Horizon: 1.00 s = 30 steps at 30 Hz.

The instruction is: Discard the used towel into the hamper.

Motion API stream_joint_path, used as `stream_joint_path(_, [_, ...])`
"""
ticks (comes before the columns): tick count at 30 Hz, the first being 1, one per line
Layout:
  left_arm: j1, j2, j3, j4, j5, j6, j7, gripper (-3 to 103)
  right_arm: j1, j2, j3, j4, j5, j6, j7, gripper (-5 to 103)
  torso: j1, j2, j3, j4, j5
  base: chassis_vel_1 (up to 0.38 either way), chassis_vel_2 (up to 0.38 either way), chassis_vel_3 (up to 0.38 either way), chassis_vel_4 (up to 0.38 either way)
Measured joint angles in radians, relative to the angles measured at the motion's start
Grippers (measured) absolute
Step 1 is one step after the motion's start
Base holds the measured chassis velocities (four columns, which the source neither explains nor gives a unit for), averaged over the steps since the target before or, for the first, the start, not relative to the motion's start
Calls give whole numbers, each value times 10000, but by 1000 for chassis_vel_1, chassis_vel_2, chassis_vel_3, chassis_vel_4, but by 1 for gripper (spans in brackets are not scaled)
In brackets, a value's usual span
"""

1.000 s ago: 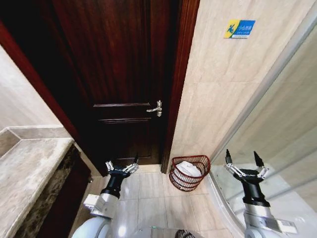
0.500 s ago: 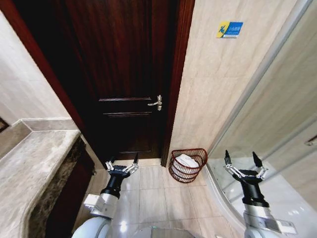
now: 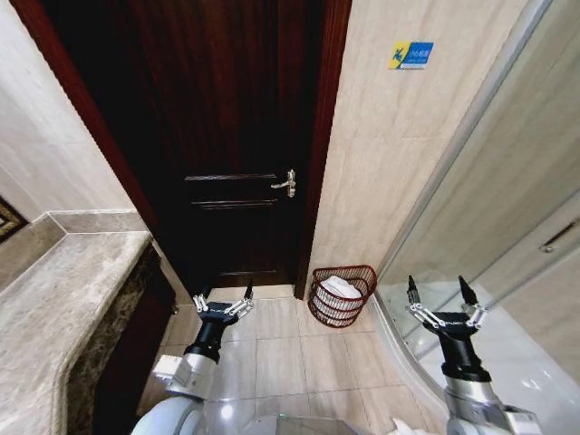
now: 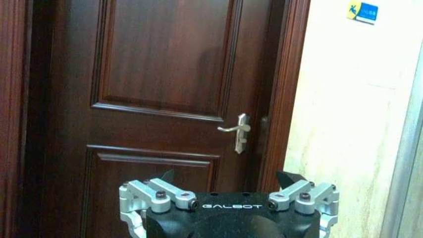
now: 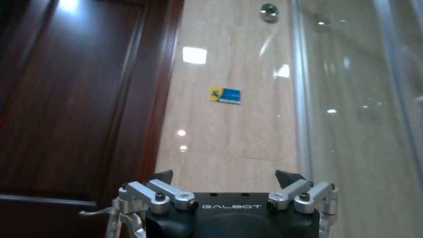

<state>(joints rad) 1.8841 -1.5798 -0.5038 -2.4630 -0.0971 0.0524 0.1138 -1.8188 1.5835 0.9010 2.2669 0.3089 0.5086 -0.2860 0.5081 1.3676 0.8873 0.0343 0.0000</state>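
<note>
Ahead of you stands a dark wooden door [image 3: 240, 136] beside a tiled wall [image 3: 390, 163]; the hamper [image 3: 340, 294] sits on the floor by its frame, a white towel [image 3: 337, 287] inside. Your left tool [image 3: 224, 299] and right tool [image 3: 437, 292] hover low, both spread and empty.

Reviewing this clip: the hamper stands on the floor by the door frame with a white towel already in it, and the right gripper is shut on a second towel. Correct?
Not quite. The right gripper holds nothing: in the head view and the right wrist view its fingers stand apart and empty. The rest holds: the hamper stands on the floor by the door frame with a white towel in it.
</note>
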Motion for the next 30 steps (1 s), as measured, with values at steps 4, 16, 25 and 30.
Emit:
stream_joint_path(4, [0,0,0,0,0,0,0,100,-84,23,-4,-14,7,10,478,100,-3,0,-1,0,0,0,0,0,0])
stream_joint_path(16, [0,0,-1,0,0,0,0,100,-267,-34,10,-145,14,14,1410,100,-5,0,-1,-1,0,-40,-38,-43,-42])
stream_joint_path(25, [0,0,0,0,0,0,0,100,-304,-62,19,-218,20,104,1481,100,-5,1,-2,-1,0,-98,-104,-103,-86])
stream_joint_path(30, [0,0,0,0,0,0,0,100,-293,-50,11,-242,20,110,1483,100,-5,0,-2,-2,0,-129,-134,-124,-124])
